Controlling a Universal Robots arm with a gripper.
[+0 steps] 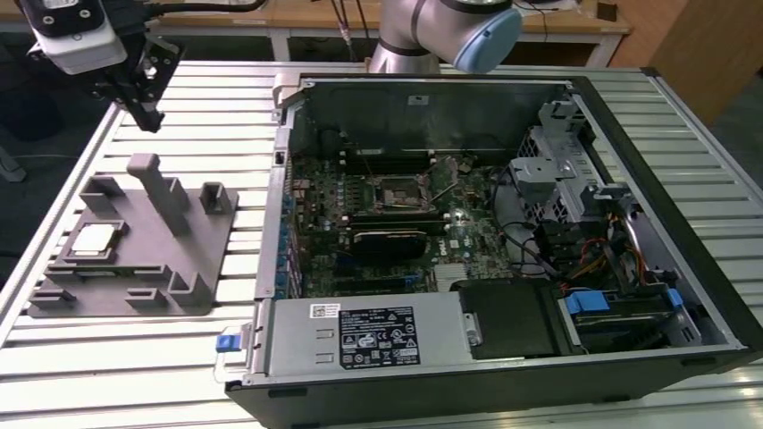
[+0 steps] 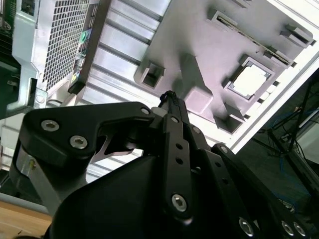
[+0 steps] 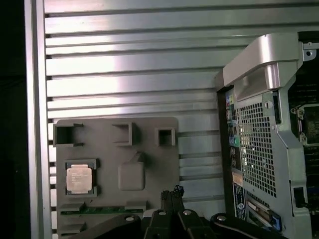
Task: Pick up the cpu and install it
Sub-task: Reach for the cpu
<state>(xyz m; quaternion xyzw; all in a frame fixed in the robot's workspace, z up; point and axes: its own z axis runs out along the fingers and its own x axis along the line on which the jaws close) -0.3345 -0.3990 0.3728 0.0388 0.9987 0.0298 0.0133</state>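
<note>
Gripper [image 1: 149, 116], clenched empty, hangs apart from cpu [image 1: 96, 239] in grey tray [image 1: 203, 246]; skewed descent could strike upright post [image 1: 148, 192].

Grey plastic tray [image 3: 149, 154]: in the first wrist view I lose one edge behind the black gripper [image 3: 172, 191] linkage.
Open black computer case [image 1: 477, 393]: exterior view's bottom edge clips it.
Silver robot arm [image 1: 412, 40]: cut off at the top edge.
Black square socket frame [image 3: 310, 124]: wholly inside the exterior view's edges.
</note>
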